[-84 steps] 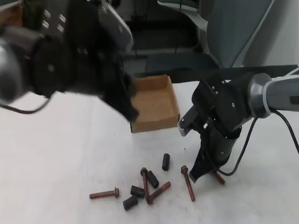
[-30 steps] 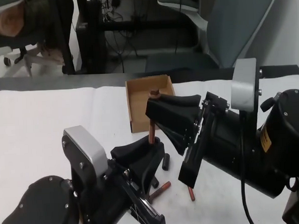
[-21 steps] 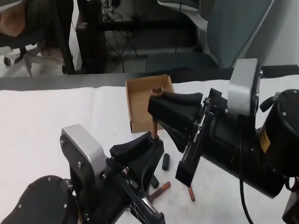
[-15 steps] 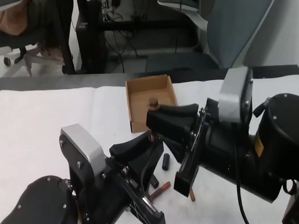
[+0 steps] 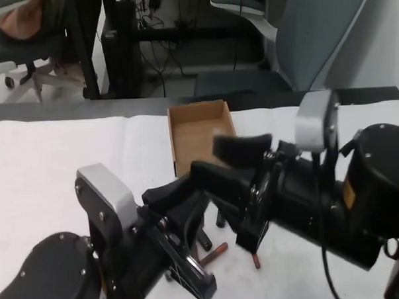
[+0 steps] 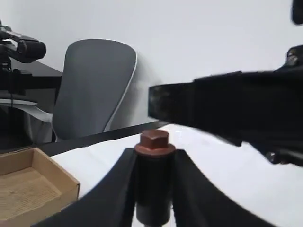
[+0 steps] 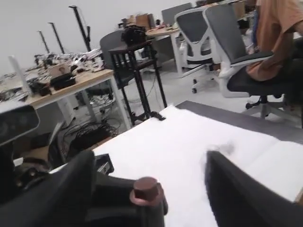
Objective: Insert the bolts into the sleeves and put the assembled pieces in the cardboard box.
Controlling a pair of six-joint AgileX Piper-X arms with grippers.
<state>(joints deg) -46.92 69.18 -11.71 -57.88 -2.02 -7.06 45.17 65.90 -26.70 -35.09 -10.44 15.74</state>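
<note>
In the left wrist view a black sleeve (image 6: 152, 194) stands upright between the fingers of my left gripper (image 6: 154, 163), which is shut on it. A copper bolt head (image 6: 154, 142) sits on top of the sleeve. In the right wrist view the same bolt head (image 7: 144, 189) lies between the wide-apart fingers of my right gripper (image 7: 149, 161), which is open and touches nothing. In the high view the left gripper (image 5: 188, 193) sits just below the right gripper (image 5: 205, 157), in front of the open cardboard box (image 5: 199, 133).
A loose copper bolt (image 5: 214, 251) and another one (image 5: 255, 259) lie on the white bench under the arms, with a black sleeve (image 5: 204, 240) beside them. The box (image 6: 28, 184) is close behind the left gripper. A grey chair (image 5: 313, 32) stands beyond the far edge.
The right gripper lowered the bolt into the sleeve held by the left gripper, then opened its fingers. The bolt shaft no longer shows above the sleeve.
</note>
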